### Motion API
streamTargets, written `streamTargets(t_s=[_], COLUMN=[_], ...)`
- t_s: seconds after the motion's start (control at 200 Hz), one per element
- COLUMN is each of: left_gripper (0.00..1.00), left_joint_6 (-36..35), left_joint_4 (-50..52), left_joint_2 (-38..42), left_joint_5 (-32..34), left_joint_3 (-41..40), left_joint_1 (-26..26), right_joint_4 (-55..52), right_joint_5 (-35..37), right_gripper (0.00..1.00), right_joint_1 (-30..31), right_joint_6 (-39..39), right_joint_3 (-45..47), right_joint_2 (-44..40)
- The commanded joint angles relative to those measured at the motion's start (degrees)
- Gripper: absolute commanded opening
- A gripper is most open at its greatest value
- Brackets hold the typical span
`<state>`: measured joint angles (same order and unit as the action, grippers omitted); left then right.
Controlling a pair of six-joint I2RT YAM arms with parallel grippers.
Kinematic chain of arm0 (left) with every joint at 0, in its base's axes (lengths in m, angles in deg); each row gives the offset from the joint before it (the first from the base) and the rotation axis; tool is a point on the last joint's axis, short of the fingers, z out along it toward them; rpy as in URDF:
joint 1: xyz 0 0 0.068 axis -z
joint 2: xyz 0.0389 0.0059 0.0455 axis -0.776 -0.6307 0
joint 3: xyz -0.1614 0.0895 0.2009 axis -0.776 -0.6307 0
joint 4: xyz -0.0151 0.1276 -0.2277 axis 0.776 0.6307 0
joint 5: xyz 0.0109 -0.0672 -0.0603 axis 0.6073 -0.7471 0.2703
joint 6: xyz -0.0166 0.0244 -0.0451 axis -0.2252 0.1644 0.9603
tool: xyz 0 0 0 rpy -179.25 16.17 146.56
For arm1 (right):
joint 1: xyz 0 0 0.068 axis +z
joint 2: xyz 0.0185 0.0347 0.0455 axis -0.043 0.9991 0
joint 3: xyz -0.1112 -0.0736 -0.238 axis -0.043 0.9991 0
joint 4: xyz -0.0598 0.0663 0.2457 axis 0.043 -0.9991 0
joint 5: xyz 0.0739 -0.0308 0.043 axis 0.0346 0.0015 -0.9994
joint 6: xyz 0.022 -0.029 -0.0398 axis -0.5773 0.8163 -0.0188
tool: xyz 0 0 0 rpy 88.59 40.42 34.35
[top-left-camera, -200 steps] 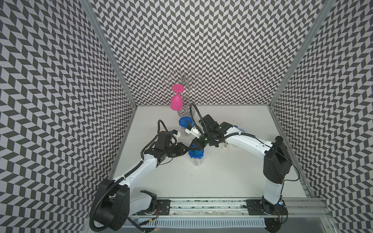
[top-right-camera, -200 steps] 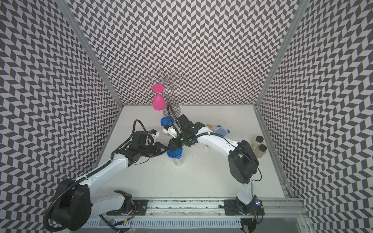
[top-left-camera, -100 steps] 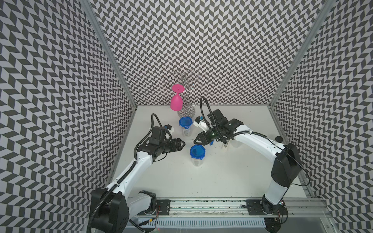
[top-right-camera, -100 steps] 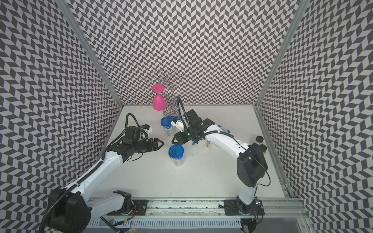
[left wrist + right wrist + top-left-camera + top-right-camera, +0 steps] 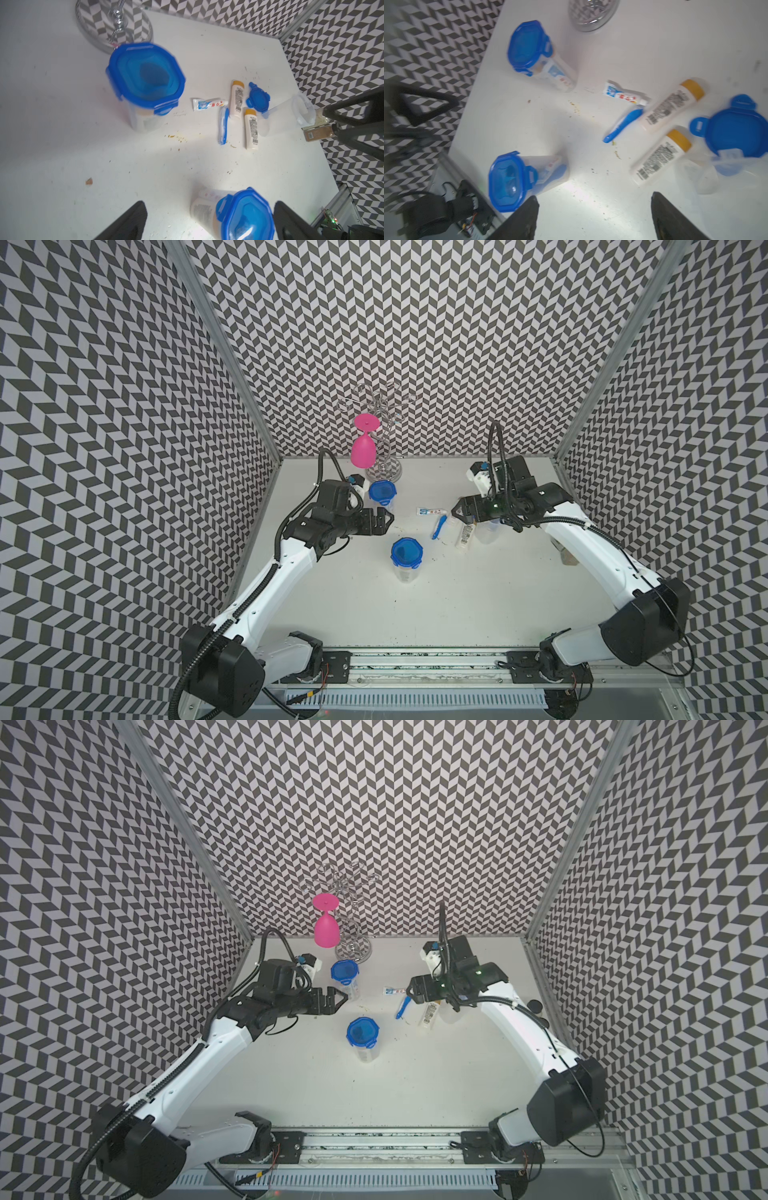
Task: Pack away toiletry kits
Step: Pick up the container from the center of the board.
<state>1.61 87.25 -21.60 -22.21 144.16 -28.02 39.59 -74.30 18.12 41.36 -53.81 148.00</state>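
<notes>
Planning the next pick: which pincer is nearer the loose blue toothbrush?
Right. The right pincer hovers just beside the toothbrush; the left pincer sits farther off, by the far lidded jar.

Lab robot cell, chevron-patterned walls (image 5: 415, 323)

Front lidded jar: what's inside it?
Through the front jar's clear wall, a blue toothbrush and a printed white bottle show. Its blue lid covers the rest from above.

Upturned pink goblet (image 5: 363, 452) — wire rack (image 5: 390, 471)
</notes>
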Motion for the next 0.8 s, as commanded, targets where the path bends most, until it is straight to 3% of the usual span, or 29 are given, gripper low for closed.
streamTargets(t_s=[0.0,0.305,0.456,0.796], left_gripper=[0.97,0.95,0.91,0.89], left_joint_6=[-1.23,-1.22,-1.06,-1.96], left_joint_4=[0.22,0.23,2.83,1.96], left_joint_2=[-4.38,-21.41,-30.40,-38.06], left_joint_5=[2.51,4.52,5.51,7.92], left_joint_3=[6.02,21.19,27.89,29.86], left_joint_1=[4.73,18.82,22.18,24.43], right_joint_4=[-3.23,3.31,7.76,11.40], right_joint_5=[5.37,5.41,1.74,0.60], right_gripper=[0.84,0.83,0.81,0.54], right_joint_1=[-4.62,-14.92,-17.50,-17.95], right_joint_6=[2.41,-0.31,-1.42,1.58], right_joint_3=[1.88,8.27,11.51,11.05], right_joint_2=[-0.94,-7.16,-6.80,3.05])
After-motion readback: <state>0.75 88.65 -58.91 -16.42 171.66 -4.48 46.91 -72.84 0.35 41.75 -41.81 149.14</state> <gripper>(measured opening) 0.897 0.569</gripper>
